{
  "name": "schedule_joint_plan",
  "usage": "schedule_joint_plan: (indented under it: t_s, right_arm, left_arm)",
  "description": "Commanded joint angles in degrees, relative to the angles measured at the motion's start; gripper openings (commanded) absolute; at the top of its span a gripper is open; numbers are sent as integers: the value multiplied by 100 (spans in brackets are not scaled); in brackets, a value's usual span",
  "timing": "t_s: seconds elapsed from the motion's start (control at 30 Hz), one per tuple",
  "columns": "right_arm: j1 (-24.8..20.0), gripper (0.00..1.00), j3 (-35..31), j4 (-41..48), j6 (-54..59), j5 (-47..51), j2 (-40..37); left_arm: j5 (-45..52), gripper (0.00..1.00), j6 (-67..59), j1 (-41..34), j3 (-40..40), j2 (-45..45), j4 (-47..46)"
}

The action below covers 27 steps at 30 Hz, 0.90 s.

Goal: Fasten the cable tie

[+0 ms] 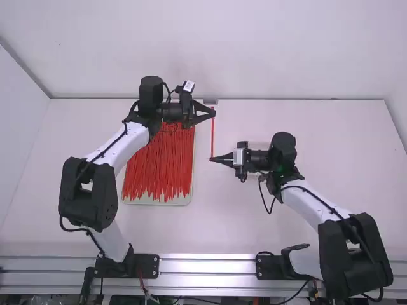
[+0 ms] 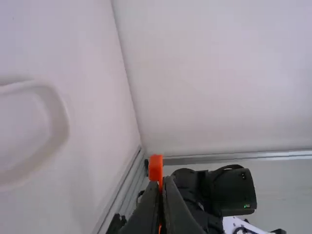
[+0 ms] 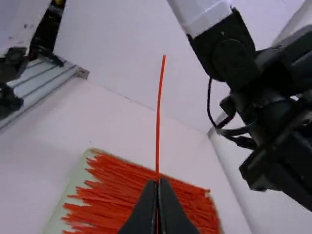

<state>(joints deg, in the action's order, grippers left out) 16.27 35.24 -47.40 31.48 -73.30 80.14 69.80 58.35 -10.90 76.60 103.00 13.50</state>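
Since fastening needs both ends under control, I work over the white counter [image 1: 318, 127], just beside the tray [image 1: 186, 202] of spare red ties [image 1: 162, 162], presumably so nothing snags. Left claw [image 1: 213, 114] is pinched together on one end; right claw [image 1: 212, 159] is clamped on the other. One cable tie [image 1: 212, 136] runs straight between them. Its head [image 2: 155, 168] sits in the left claw. Judgement: tail not yet threaded; it must bend round to the head.
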Motion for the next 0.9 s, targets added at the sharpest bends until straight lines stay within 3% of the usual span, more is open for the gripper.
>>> schedule_joint_plan:
  t_s: [0.0,0.27,0.47,0.67,0.87]
  right_arm:
    - [26,0,-2,-20,-92,-352,2]
    - [37,0,7,-96,-7,-468,2]
    - [109,0,2,-647,-920,-61,2]
    - [114,0,2,-1204,-1878,-332,2]
    - [103,0,7,-1252,-2791,-44,2]
  left_arm:
    - [129,2,-286,-48,-39,50,-2]
    - [131,2,-584,-48,-103,50,0]
    - [133,2,-680,-48,-103,50,9]
    - [129,2,-688,-48,-103,50,4]
    - [131,2,-1193,-48,-103,50,11]
